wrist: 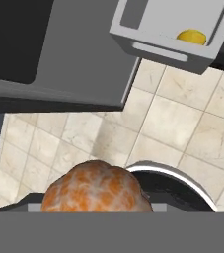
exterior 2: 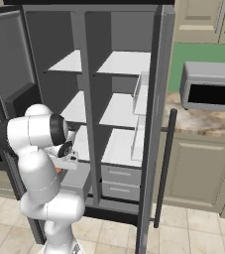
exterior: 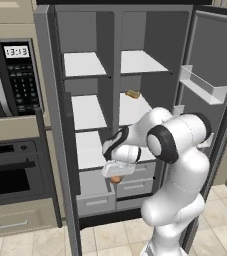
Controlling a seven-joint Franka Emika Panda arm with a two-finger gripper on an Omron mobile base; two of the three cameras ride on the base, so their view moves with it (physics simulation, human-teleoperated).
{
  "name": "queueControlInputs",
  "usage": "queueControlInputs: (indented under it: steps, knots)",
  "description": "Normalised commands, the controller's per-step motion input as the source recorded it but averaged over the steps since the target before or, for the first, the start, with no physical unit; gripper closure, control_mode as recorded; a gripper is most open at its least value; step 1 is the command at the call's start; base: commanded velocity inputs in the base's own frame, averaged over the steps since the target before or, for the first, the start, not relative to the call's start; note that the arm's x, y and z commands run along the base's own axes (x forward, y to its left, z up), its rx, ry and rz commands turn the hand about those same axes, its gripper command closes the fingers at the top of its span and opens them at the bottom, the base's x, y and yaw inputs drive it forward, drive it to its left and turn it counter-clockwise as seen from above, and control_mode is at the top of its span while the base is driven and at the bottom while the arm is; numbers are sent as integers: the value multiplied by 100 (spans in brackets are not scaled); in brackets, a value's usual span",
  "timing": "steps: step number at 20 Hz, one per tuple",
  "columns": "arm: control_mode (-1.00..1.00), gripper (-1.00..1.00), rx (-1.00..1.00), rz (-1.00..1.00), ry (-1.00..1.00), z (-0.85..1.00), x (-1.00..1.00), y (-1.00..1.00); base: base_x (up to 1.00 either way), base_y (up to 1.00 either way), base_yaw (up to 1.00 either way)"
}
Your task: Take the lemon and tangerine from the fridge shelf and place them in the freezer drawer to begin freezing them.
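From the left base view, the gripper [exterior: 116, 174] hangs just over the open freezer drawer [exterior: 96, 200], clamped on the tangerine [exterior: 116, 179]; a tan food item [exterior: 132, 94] lies on a shelf above.

From the right base view, the tangerine [exterior 2: 59, 170] is an orange sliver beneath the hand.

In the hand view, the tangerine [wrist: 94, 189] sits low between the tips, and the lemon [wrist: 191, 36] already rests in the drawer. It looks light, slightly soft and prone to roll; pinching across its middle seems safest.
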Motion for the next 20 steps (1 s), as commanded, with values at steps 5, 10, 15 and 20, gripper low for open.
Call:
queueControlInputs:
  steps: [5, 10, 15, 20]
  knots:
    - [-100, 100, 0, 0, 0, -29, 26, 0, 0, 0, 0]
    - [-100, 100, -1, -2, 0, -22, 29, 4, 0, 0, 0]
    - [-100, 100, -3, -6, 0, -27, 31, 14, 0, 0, 0]
    - [-100, 100, -4, -8, 0, -31, 27, 20, 0, 0, 0]
